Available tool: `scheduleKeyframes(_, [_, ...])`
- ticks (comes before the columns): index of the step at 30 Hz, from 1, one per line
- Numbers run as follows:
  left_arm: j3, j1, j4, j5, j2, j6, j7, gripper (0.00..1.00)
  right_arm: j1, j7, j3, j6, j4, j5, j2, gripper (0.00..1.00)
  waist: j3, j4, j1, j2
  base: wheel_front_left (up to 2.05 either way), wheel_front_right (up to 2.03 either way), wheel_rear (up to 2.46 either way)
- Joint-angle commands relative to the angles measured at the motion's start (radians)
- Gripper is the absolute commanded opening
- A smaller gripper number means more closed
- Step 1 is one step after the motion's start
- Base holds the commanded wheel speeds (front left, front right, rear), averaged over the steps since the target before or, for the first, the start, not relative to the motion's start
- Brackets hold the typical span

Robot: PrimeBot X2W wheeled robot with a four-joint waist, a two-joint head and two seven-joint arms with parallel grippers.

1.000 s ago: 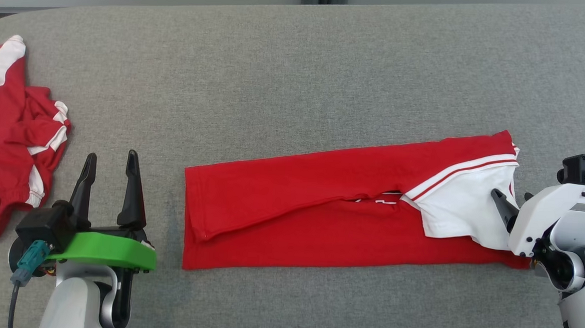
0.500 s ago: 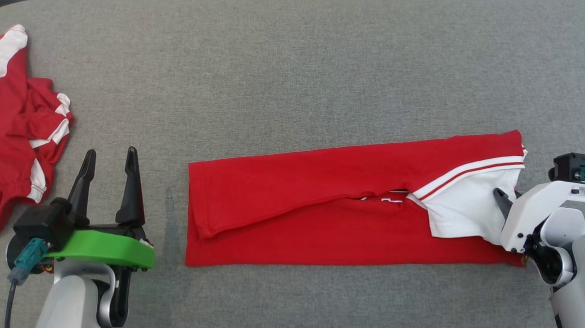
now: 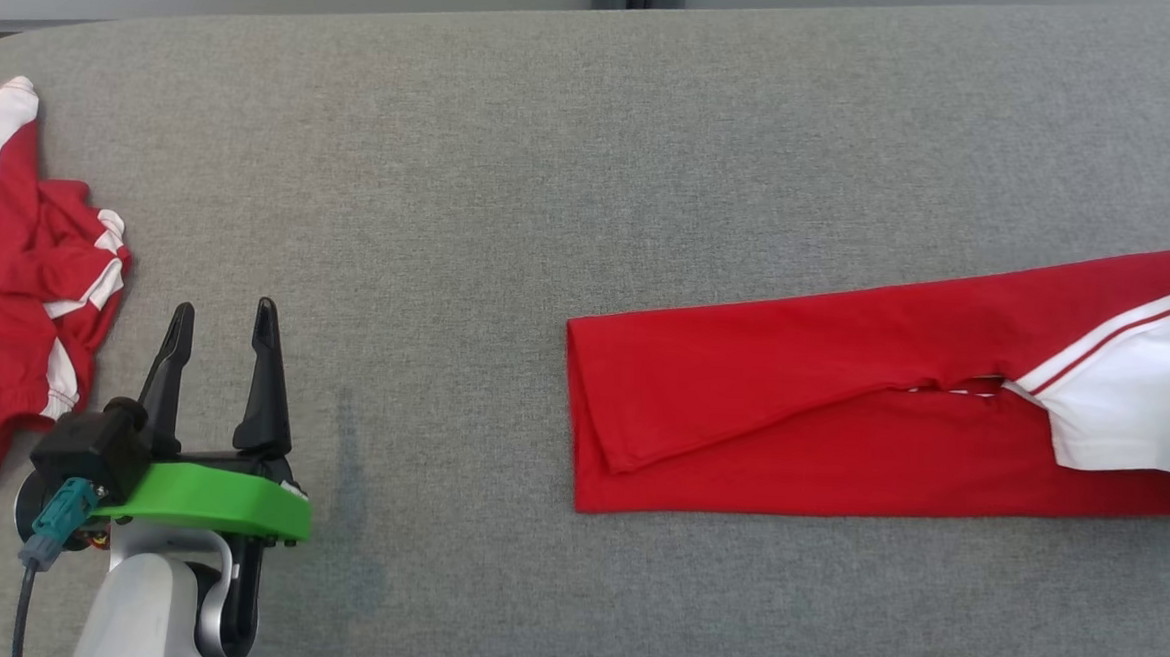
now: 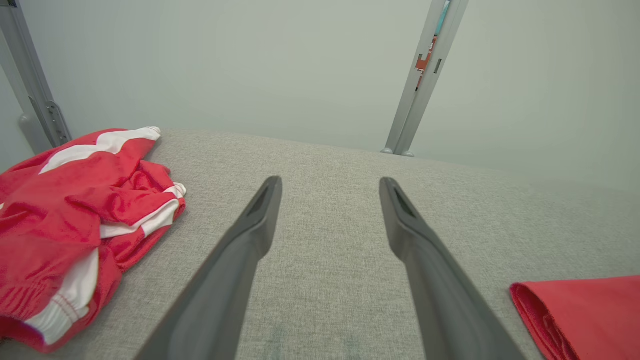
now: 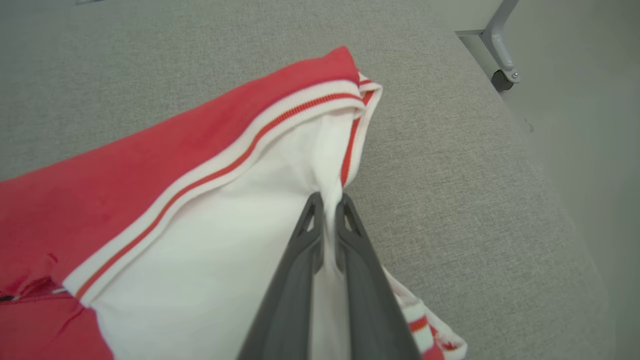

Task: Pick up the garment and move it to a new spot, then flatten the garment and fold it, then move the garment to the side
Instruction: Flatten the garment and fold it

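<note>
The garment [image 3: 840,422] is a red top with a white, red-striped sleeve, folded into a long strip on the grey padded surface [image 3: 454,161]; it runs off the head view's right edge. In the right wrist view, my right gripper [image 5: 329,199] is shut on a pinch of the garment's [image 5: 200,200] white fabric near the striped cuff. My left gripper [image 3: 224,308] stands open and holds nothing at the lower left, well left of the strip. The left wrist view shows that gripper [image 4: 330,182] over bare surface, with the garment's folded end [image 4: 580,310] at the lower right.
A second red-and-white garment [image 3: 7,278] lies crumpled at the far left, close to my left gripper, and appears again [image 4: 65,215] in the left wrist view. The surface's right edge [image 5: 550,175] and a metal leg [image 5: 502,50] lie just beyond the held end.
My right gripper has shut on the white sleeve fabric. The folded garment has slid far to the right across the surface. The left gripper has not moved.
</note>
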Motion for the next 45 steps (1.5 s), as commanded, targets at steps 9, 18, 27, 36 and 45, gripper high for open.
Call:
scheduleKeyframes(9, [-0.017,0.017,0.013,-0.015,0.007,-0.004,-0.002,1.0,0.075,0.043,-0.048,-0.002,-0.178,-0.103,0.06,0.0,-0.043,-0.008,0.0,0.0,0.0,0.0,0.0])
scheduleKeyframes(18, [-0.02,0.039,0.023,-0.022,0.008,-0.004,-0.002,1.0,0.147,0.102,0.224,-0.002,-0.373,-0.074,0.146,0.0,-0.087,0.003,0.0,0.0,0.0,0.0,0.0])
scheduleKeyframes(27, [-0.037,0.04,0.027,-0.025,0.008,-0.004,-0.002,1.0,0.038,0.107,0.488,-0.002,-0.286,-0.043,0.222,0.0,-0.091,0.019,0.0,0.0,0.0,0.0,0.0])
scheduleKeyframes(36, [-0.073,0.01,0.036,-0.032,0.001,-0.004,-0.002,1.0,-0.094,0.078,0.592,-0.002,-0.064,-0.03,0.306,0.0,-0.066,0.07,0.0,0.0,0.0,0.0,0.0])
scheduleKeyframes(45, [-0.072,0.002,0.037,-0.034,-0.003,-0.004,-0.002,1.0,-0.127,0.031,0.616,-0.001,0.025,0.016,0.345,1.0,-0.049,0.095,0.0,0.0,0.0,0.0,0.0])
